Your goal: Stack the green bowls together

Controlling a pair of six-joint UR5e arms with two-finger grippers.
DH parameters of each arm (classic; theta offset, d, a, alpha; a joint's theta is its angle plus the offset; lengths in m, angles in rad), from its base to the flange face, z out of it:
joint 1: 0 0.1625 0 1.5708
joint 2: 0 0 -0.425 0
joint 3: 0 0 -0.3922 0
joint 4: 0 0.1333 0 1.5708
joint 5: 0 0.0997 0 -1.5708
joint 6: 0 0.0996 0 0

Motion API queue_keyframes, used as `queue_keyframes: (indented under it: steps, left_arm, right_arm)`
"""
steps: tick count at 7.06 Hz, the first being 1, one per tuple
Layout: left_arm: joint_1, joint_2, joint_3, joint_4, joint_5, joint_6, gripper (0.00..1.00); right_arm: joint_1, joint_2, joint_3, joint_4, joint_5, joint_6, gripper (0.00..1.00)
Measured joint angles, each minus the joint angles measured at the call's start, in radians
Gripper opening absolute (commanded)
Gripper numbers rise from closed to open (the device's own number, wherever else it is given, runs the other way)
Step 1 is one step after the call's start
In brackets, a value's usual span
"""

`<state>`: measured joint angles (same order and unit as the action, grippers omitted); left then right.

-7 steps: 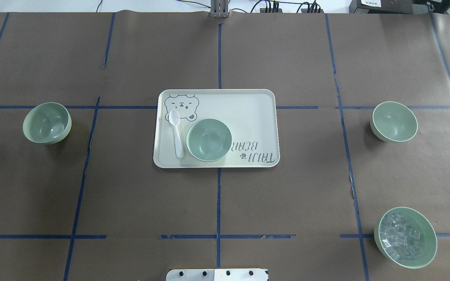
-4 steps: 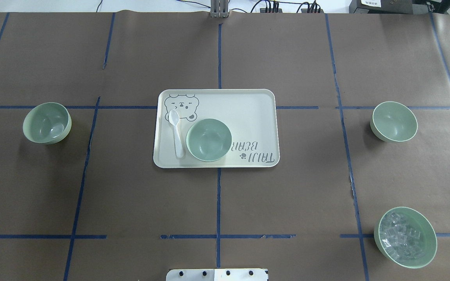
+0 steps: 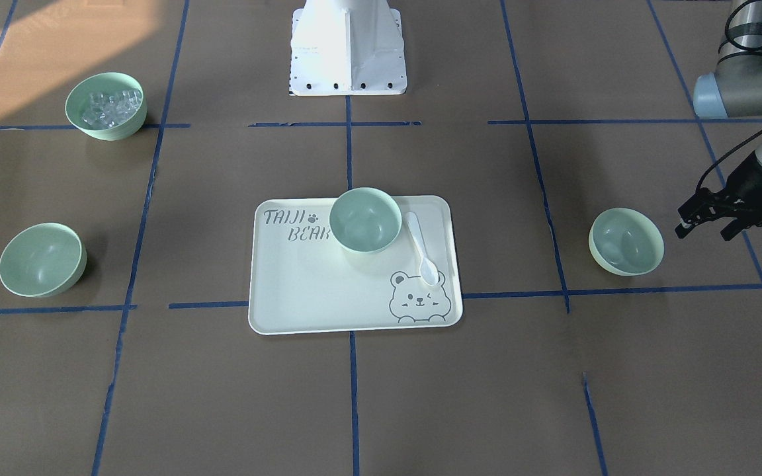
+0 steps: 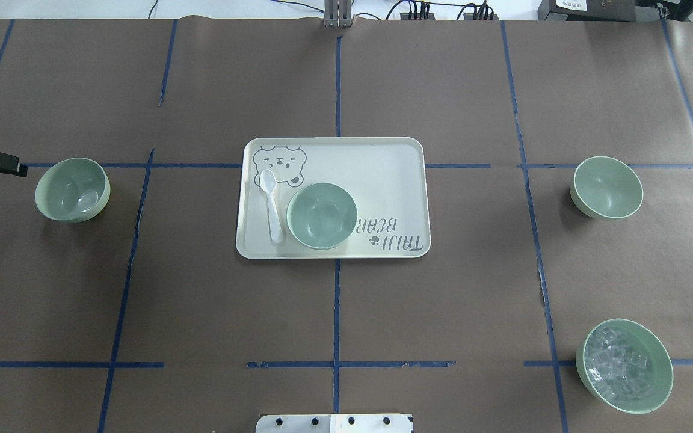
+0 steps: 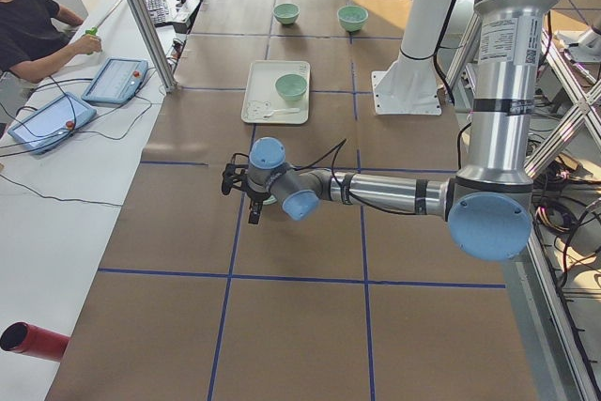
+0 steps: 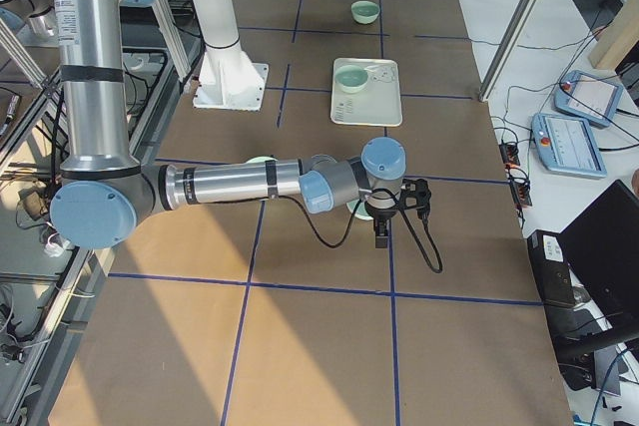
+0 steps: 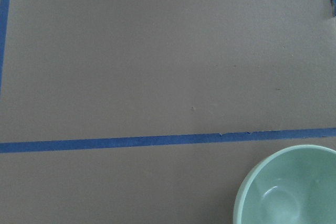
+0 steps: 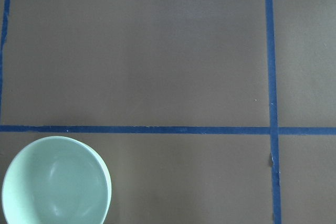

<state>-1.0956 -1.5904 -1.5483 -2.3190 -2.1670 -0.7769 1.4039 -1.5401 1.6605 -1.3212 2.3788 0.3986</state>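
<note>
The left arm (image 5: 394,194) stretches level over the table's (image 4: 443,313) left edge, the left gripper (image 3: 702,231) spread apart. The right arm (image 6: 230,184) mirrors it at the right edge; whether the right gripper (image 6: 399,209) is spread is unclear.

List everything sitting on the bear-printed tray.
On the tray stands one empty green bowl, with a white spoon lying beside it. The tray surface beneath the bowl is covered and cannot be seen.
</note>
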Motion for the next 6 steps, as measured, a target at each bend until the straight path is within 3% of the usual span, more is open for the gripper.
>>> queue_keyframes:
  steps: [2,3,5,6]
  left_arm:
    - [0.06,-0.006,0.002,-0.009,0.042,-0.027,0.88]
    - [0.086,-0.011,0.005,-0.013,0.055,-0.056,0.71]
    - [0.123,-0.019,0.029,-0.041,0.086,-0.09,0.18]
    - [0.128,-0.019,0.039,-0.055,0.093,-0.093,0.0]
  right_arm:
    - [-0.044,0.033,-0.001,0.004,-0.003,0.067,1.0]
    - [-0.063,0.043,-0.001,0.005,-0.006,0.085,1.0]
    - [-0.079,0.052,-0.002,0.005,-0.008,0.096,1.0]
    - [-0.081,0.053,-0.002,0.005,-0.009,0.098,1.0]
